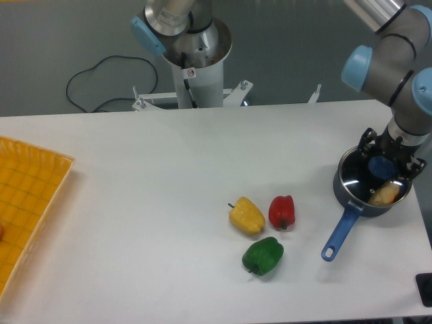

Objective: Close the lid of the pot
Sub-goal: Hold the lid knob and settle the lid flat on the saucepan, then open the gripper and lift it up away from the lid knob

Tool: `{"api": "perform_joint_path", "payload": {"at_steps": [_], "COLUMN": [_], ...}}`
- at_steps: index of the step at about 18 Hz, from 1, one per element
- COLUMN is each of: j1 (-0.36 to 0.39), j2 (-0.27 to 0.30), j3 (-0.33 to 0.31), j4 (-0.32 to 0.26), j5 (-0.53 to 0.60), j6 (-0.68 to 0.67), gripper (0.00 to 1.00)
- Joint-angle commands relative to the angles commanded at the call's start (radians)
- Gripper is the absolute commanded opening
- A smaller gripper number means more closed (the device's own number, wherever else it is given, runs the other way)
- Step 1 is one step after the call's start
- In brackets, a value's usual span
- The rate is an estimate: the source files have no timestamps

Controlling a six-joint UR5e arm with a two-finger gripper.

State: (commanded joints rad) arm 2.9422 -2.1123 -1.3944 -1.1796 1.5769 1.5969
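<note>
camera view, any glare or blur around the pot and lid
Camera view: a bright curved glare streak runs along the pot lid over the pot; the gripper hides the knob area, so its jaws are unreadable; the peppers cast only soft, short shadows; focus is mildly soft overall.

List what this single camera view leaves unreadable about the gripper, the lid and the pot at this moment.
- Gripper: whether its fingers are shut on the pot lid's blue knob; the wrist above hides them.
- Pot lid: seated flat on the pot or not; the glass is too clear and small to judge.
- Pale thing at the pot's front rim: too small to identify.
- Orange tray: cut off by the left edge.
</note>
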Motion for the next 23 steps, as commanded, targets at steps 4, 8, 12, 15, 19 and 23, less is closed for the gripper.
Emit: {"api": "perform_joint_path", "payload": {"at_steps": [4,8,12,15,19,23], "j1": [0.002,0.0,-0.014,-0.028,-0.04,-0.046], "j2": [0.017,0.051,0.109,0.156,0.209,0.244], "j3": [0.0,-0.003,-0.04,-0.054,-0.054,-0.054], "j4": [-0.002,-0.009,-0.011,-0.038,-0.112,-0.136], "j5": [0.0,-0.003,0.0,0.0,0.0,0.008], "j6": [0.0,0.0,-0.006,-0.011,-0.011,-0.011], "gripper": [0.99,0.99,1.0,1.0,1.0,1.0]}}
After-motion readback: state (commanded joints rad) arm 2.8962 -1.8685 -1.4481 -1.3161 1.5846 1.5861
